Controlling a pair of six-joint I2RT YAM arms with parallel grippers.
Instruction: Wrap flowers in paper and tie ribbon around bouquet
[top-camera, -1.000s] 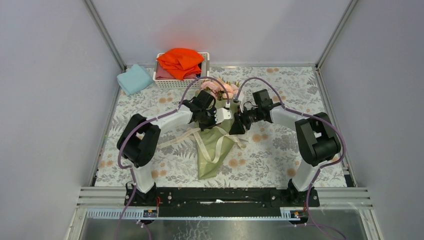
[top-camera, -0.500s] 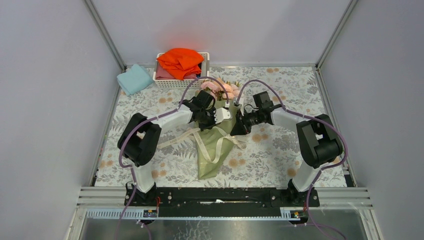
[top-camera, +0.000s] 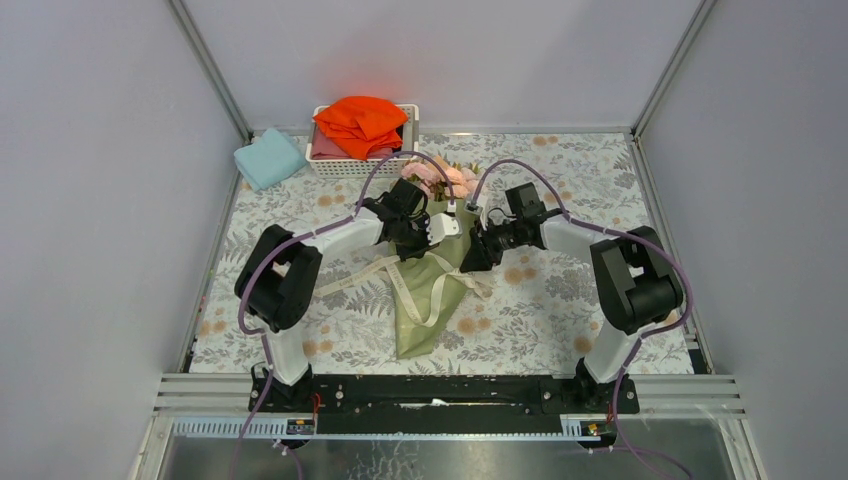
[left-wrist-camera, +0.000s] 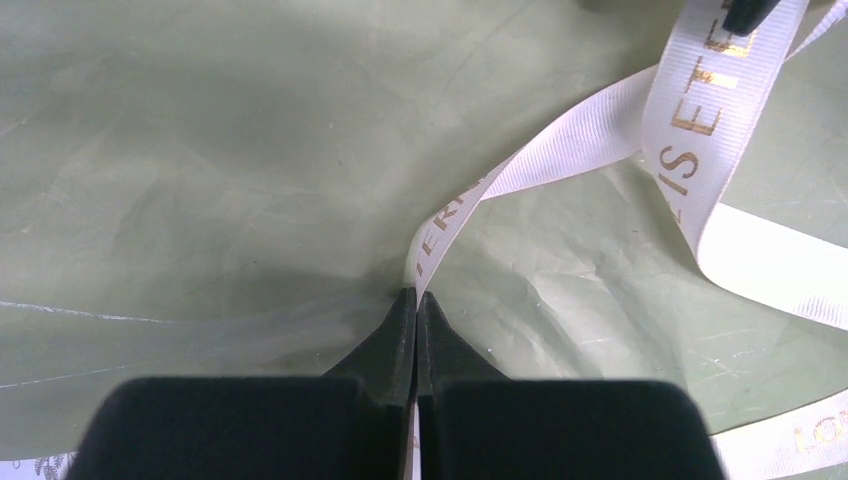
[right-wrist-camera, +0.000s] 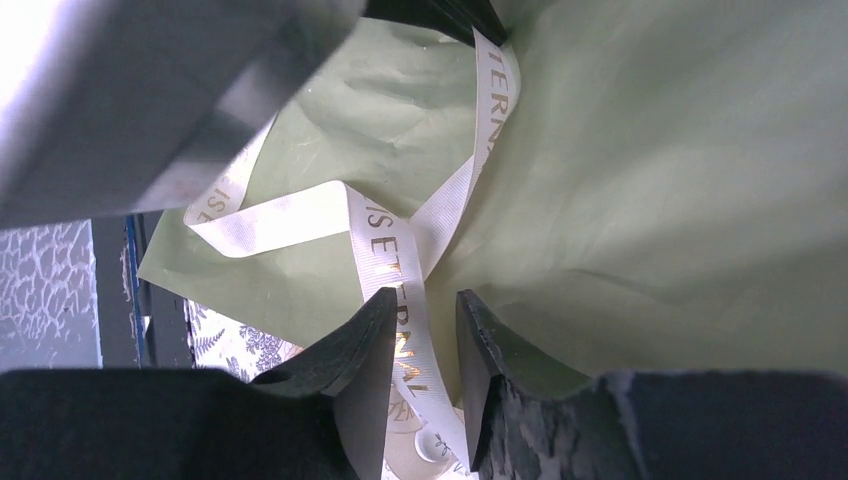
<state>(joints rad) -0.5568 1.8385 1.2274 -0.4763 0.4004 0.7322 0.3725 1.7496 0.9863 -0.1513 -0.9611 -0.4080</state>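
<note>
Two pincers at bouquet (top-camera: 425, 300), mid-surface (top-camera: 560, 300): left pincer (left-wrist-camera: 416, 298) clenched on ribbon (left-wrist-camera: 690, 140), shifted slightly since a second ago; right pincer (right-wrist-camera: 425, 300) closing, straddling a ribbon strand. Suggests knot unfinished

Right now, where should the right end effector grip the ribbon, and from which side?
The printed stretch of ribbon, short of where it crosses itself. It runs lengthwise between the right end effector's open fingers, so come from the right, along it.

Softly creased matt olive paper (left-wrist-camera: 250, 150); finely ribbed cream ribbon (left-wrist-camera: 560, 165) with faint sheen (glossy gold lettering (left-wrist-camera: 703, 112)).
</note>
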